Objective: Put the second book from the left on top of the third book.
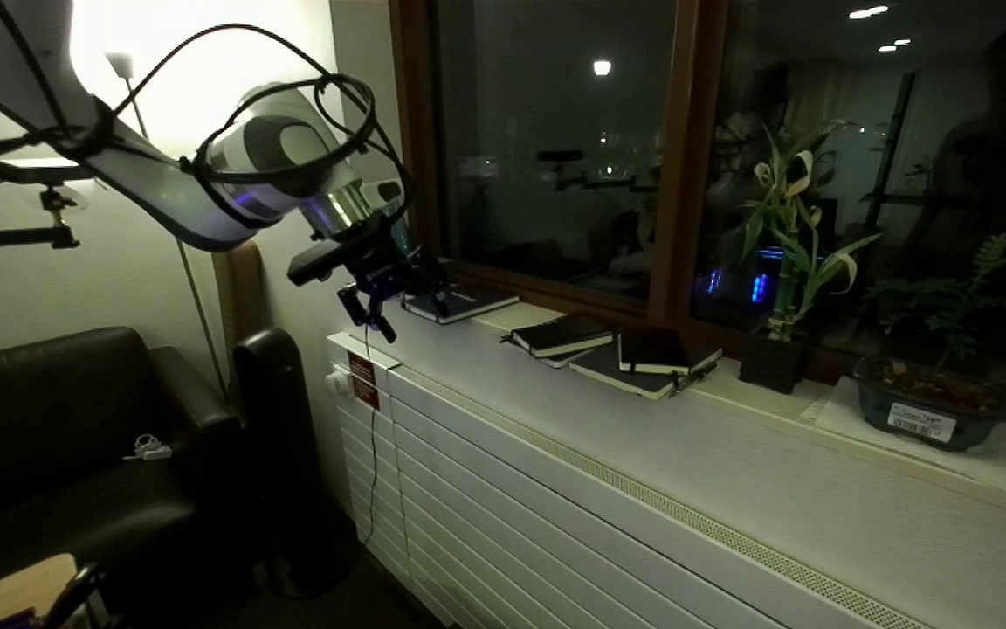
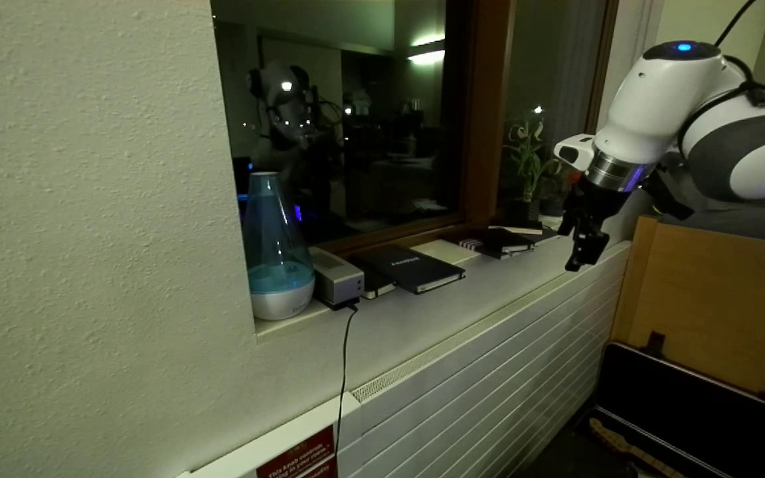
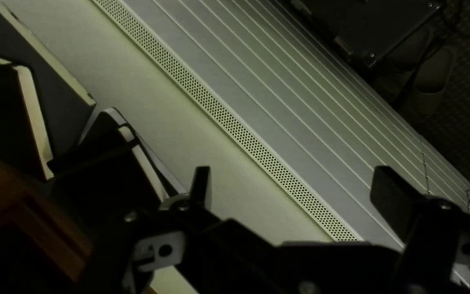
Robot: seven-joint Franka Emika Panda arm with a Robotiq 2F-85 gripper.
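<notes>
A dark window in a brown frame takes up the back, its glass mirroring points of light. Below it stands a white slatted radiator, and the pale table runs along between the two. A dark sofa sits off at one side. The white arm reaches in near the window.

On the table, a blue-topped humidifier stands upright beside a grey box; toward the other end stand a tall leafy plant and a low potted plant. The gripper hangs in the air, apart from the books — its jaws are spread wide, with the perforated strip showing between them in the wrist view.

The grey-covered book lies flat on the table, partly under the plain black book. Just beside these is a strapped black book, resting on something flat and pale-edged that is mostly hidden. A dark lettered book lies between that group and the grey box, a dark notebook showing just beside it. Smallest is a dark pen-like thing — in an exterior view it shows at the edge of the grey-covered book.
</notes>
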